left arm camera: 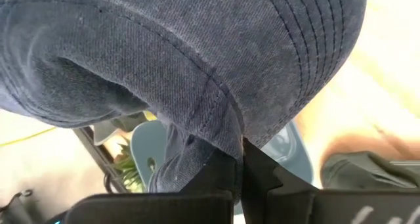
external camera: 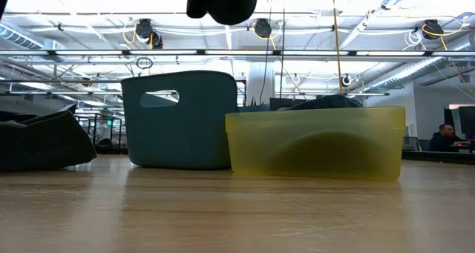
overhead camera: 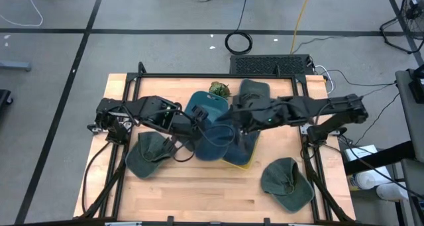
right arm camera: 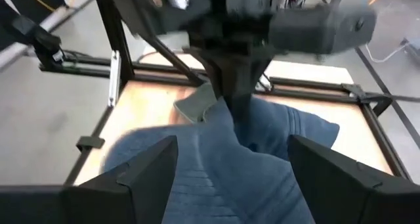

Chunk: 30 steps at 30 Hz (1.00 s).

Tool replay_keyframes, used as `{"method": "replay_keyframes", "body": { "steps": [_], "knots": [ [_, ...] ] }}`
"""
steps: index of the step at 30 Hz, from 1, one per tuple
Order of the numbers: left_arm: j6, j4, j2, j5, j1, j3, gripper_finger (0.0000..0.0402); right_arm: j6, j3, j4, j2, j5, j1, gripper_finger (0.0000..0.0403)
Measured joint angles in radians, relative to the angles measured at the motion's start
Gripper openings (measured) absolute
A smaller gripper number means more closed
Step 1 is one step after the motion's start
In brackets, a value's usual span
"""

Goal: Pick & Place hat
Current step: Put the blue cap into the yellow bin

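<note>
Our left tool [left arm camera: 239,168] pinching the blue hat [overhead camera: 215,138] mid-frame, right tool [right arm camera: 233,161] spread; no readable writing.

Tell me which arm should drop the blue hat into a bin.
Right. The left end effector is shut on the blue hat, held above the teal bin and yellow bin; the right end effector is open to take it.
</note>
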Motion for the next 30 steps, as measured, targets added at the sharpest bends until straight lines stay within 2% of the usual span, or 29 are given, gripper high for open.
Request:
{"method": "replay_keyframes", "body": {
  "steps": [8,11,25,30],
  "knots": [
    [0.000,0.000,0.000,0.028,-0.002,0.000,0.0001,0.009,0.000,-0.006,0.026,-0.004,-0.016,0.0276],
    [0.001,0.000,0.000,0.044,-0.002,0.000,0.0001,0.034,0.000,-0.022,0.023,-0.051,-0.027,0.0264],
    [-0.010,-0.012,0.001,0.046,-0.002,0.000,0.0001,0.052,-0.001,-0.061,0.076,-0.167,-0.033,0.0142],
    [-0.020,-0.012,0.001,0.043,-0.002,-0.001,0.0001,-0.016,0.000,-0.034,0.079,-0.168,-0.032,0.0061]
  ]
}}
